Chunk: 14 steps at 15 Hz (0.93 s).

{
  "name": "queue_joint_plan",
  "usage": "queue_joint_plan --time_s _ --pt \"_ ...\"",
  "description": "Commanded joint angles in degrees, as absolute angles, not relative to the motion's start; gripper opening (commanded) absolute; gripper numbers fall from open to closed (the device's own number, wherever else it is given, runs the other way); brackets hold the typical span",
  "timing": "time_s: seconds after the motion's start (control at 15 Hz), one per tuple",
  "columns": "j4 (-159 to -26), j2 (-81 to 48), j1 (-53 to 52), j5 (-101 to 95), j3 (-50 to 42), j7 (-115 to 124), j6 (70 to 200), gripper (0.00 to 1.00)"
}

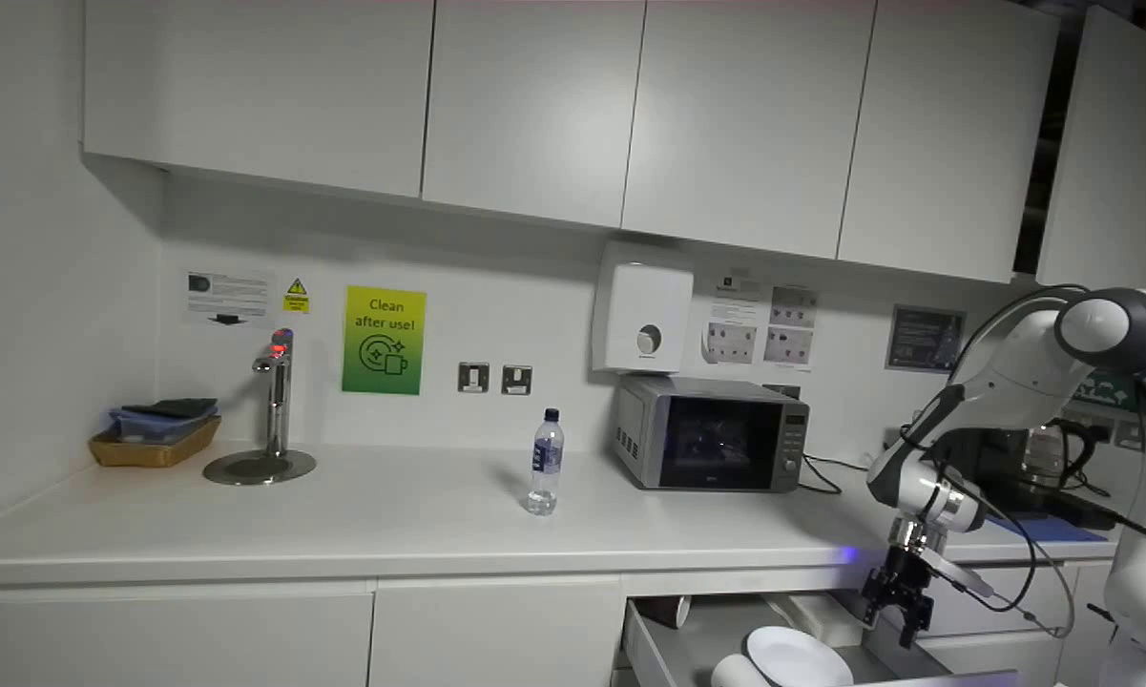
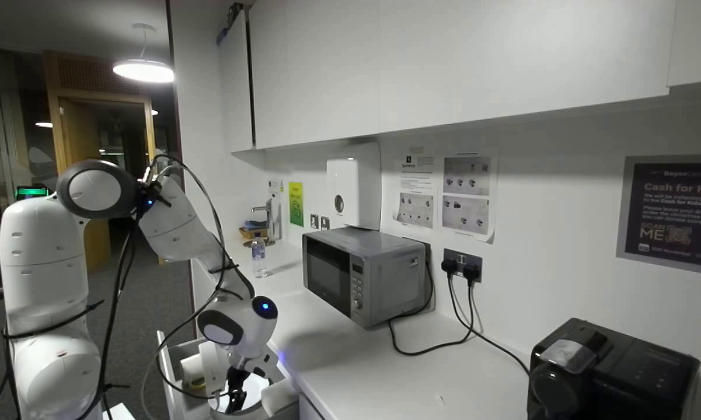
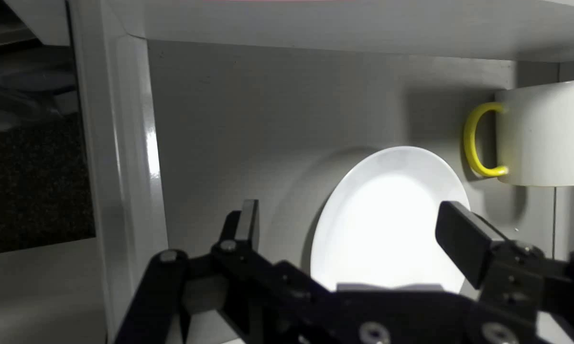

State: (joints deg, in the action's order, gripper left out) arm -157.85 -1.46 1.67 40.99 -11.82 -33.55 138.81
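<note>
Closest to the wrist camera is my black gripper (image 3: 351,229), its jaws spread wide apart and gripping nothing. Beyond it, seen from the wrist, a white plate (image 3: 387,224), the thing I am nearest to, sits in a grey pulled-out drawer (image 3: 248,105). One of my fingers (image 3: 459,234) overlaps the plate's right part in the wrist view, while the opposite finger shows over the drawer floor to the plate's left. In an exterior view my white arm (image 1: 921,482) reaches down so that the gripper hangs to the right of the plate, apart from it. I can't be sure whether the plate lies quite flat, since my own gripper hides its lower part from the wrist camera. Right of the plate in that view, just beside it, is a white mug (image 3: 545,134) with its yellow handle (image 3: 470,138) toward the plate. In an exterior view a dark cup (image 1: 665,611) lies behind the plate to its left. Higher than the plate, on the white counter (image 1: 372,515), a clear bottle (image 1: 546,468) stands upright to its left, and a silver microwave (image 1: 725,439) stands beyond the plate. In an exterior view a black coffee machine (image 2: 613,373) sits to the plate's right.
</note>
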Motion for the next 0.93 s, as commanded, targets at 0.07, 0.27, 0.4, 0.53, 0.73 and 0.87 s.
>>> queue_joint_plan --time_s 0.07,0.27,0.4,0.53,0.73,0.87 --pt "-155.07 -7.45 3.21 46.53 -6.93 -36.84 144.59 1.00" --pt "-153.57 -8.96 3.77 47.39 -4.95 -34.74 144.31 1.00" --pt "-154.59 -8.21 3.81 45.56 -4.44 -34.04 144.48 1.00" --pt "-154.58 -8.38 3.92 45.56 -4.11 -34.05 144.47 1.00" --pt "-155.39 -7.36 4.70 47.53 -3.92 -36.32 145.50 1.00" --pt "-155.69 -7.09 5.32 49.64 -3.59 -38.09 146.22 1.00"
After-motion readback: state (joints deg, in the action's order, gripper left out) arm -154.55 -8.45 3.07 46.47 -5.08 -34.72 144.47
